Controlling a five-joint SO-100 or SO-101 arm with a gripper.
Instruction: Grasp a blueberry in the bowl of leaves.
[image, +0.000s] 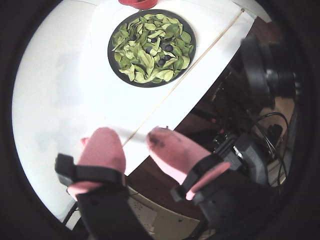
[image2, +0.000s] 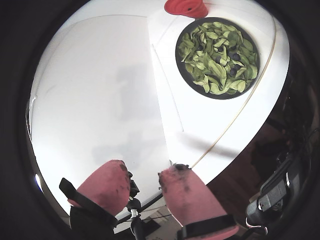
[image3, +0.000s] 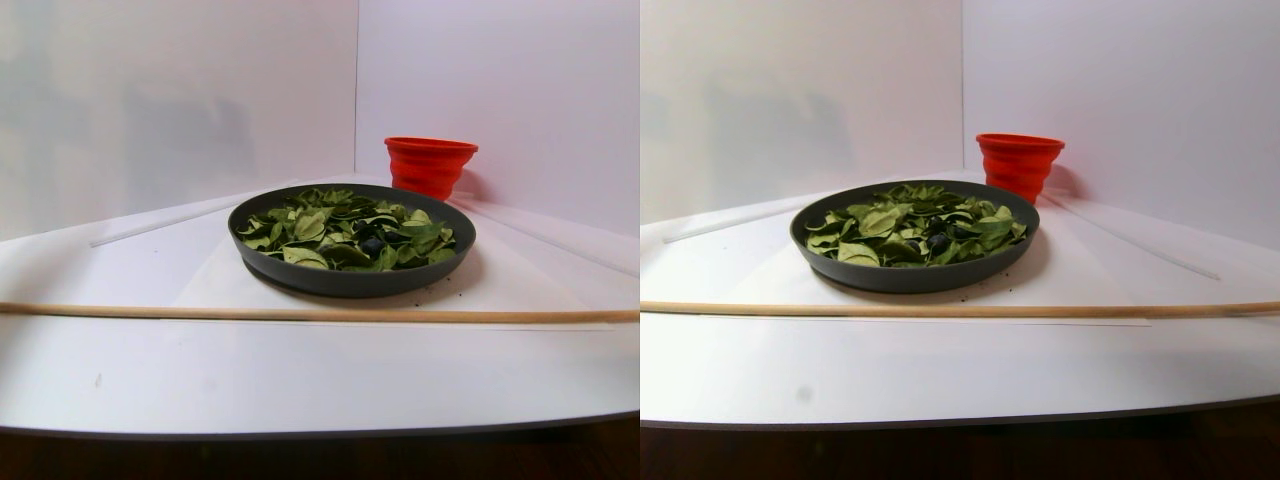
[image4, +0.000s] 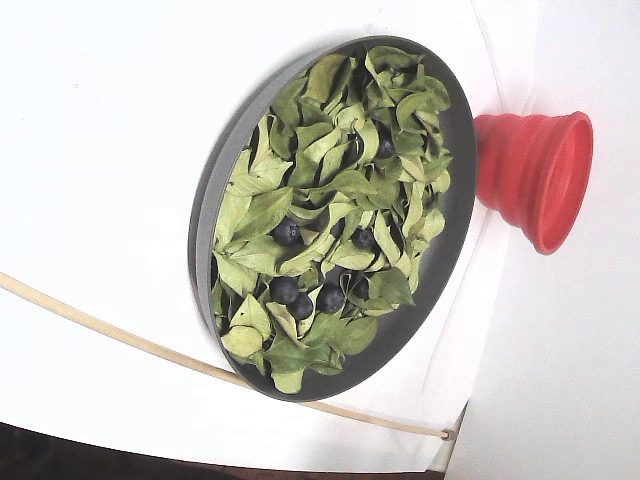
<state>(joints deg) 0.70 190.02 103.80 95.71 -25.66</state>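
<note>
We find the blueberries (image4: 300, 300) as small dark spheres half buried among the light-green leaves (image4: 330, 190) that fill the wide dark-grey bowl (image4: 205, 235); in the fixed view a few berries cluster near the lower part of the bowl, with others scattered higher up. Our gripper (image: 135, 142) hangs high above the near edge of the white surface (image: 65, 80), well apart from the bowl, its pink padded fingers (image: 102, 147) spread with nothing between them. To do this well, we judge that we should travel over the bowl, pick the most exposed berry, and descend with the pads straddling it so that curled leaves are pushed aside rather than pinched. A thin wooden stick (image3: 320, 313) lies across the surface between us and the bowl, and a red ribbed cup (image4: 535, 180) stands just beside the bowl's far rim; neither should block a descent from above.
</note>
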